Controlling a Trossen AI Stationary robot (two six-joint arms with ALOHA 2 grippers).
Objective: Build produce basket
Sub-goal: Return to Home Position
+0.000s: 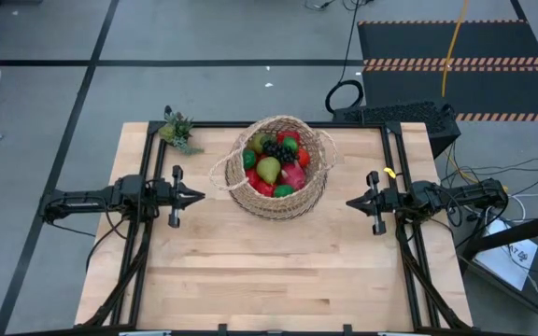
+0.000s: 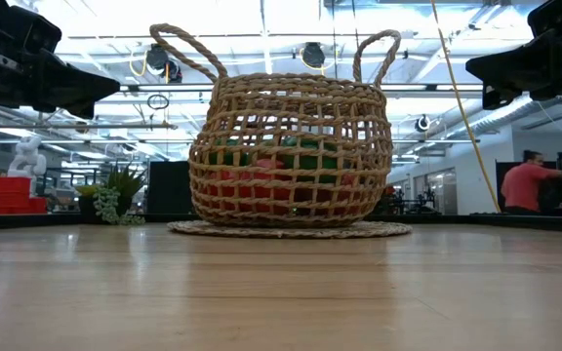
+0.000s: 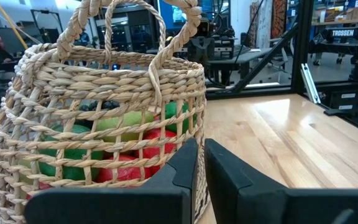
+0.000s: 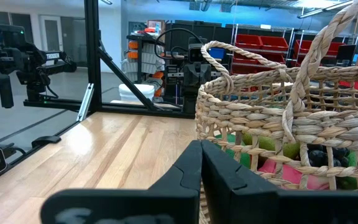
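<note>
The tan woven basket point(image 1: 279, 166) stands upright on a round woven mat at the table's far middle, its two loop handles up. The produce point(image 1: 276, 163) lies piled inside it: red, green and yellow-green fruits with dark grapes on top; through the weave it shows red and green point(image 2: 281, 180). My left gripper point(image 1: 201, 197) hovers left of the basket, shut, pointing level at it with a gap between. My right gripper point(image 1: 349, 202) hovers right of the basket, shut, also level and clear of it. Both hold nothing.
A small green spiky plant point(image 1: 177, 131) sits at the table's far left corner. Black frame rails point(image 1: 148, 215) run along the table's left and right sides. Bare wood point(image 1: 278, 271) spreads across the near half. A person in red point(image 2: 527, 185) stands in the room beyond.
</note>
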